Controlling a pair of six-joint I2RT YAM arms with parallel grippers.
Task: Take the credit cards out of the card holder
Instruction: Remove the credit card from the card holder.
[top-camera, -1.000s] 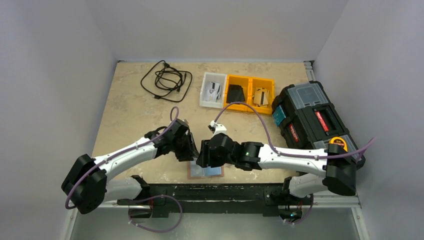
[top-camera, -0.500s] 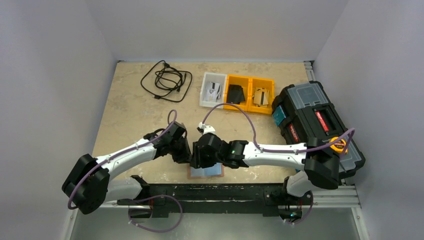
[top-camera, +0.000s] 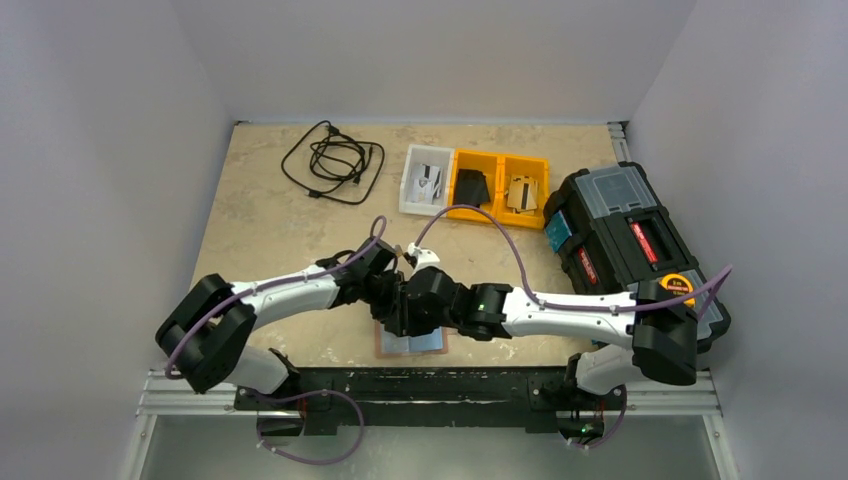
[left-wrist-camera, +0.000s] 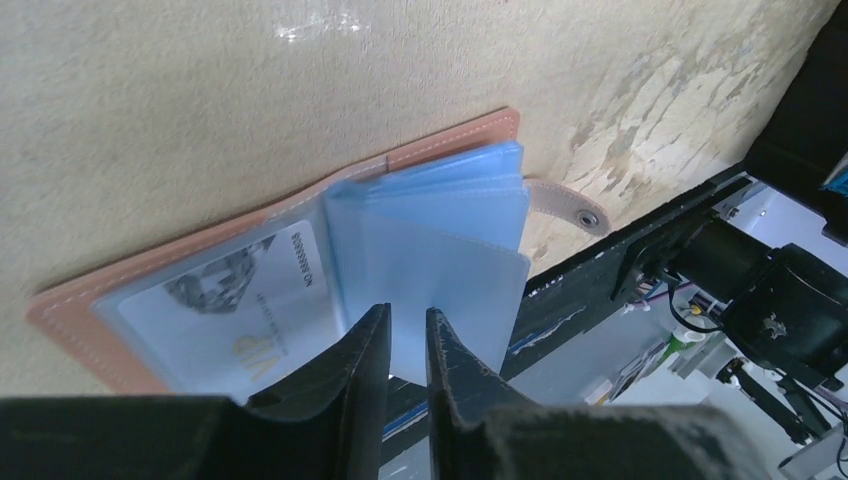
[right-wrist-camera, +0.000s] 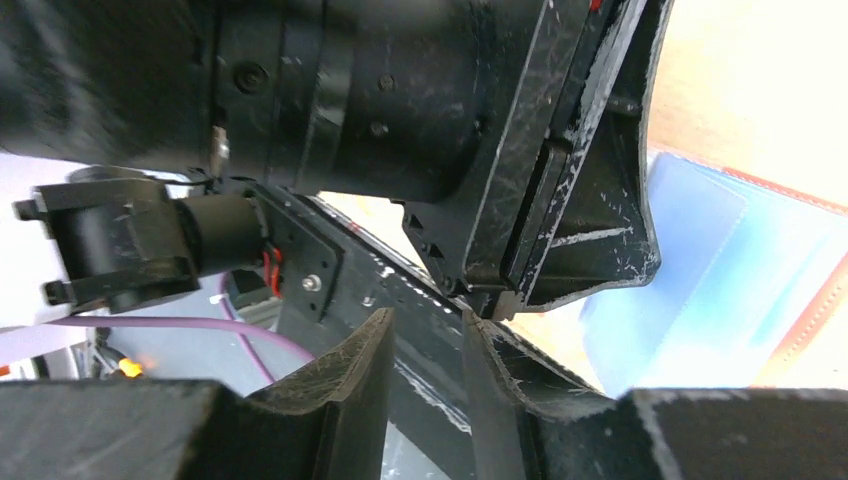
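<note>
The card holder (left-wrist-camera: 455, 138) lies open on the tan table (left-wrist-camera: 180, 90) at its near edge, its snap tab overhanging toward the black rail, and one grey-silver credit card (left-wrist-camera: 232, 300) sits in the clear sleeve on its left half. The left gripper (left-wrist-camera: 405, 313) has its fingers drawn almost together above a lifted blue plastic sleeve (left-wrist-camera: 455, 255). Close against it, the right gripper (right-wrist-camera: 428, 320) hangs over the holder with its fingers slightly parted and nothing visible between them.

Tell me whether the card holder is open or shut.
Open: the card holder lies spread flat on the table, clear sleeves fanned, a card showing inside.
</note>
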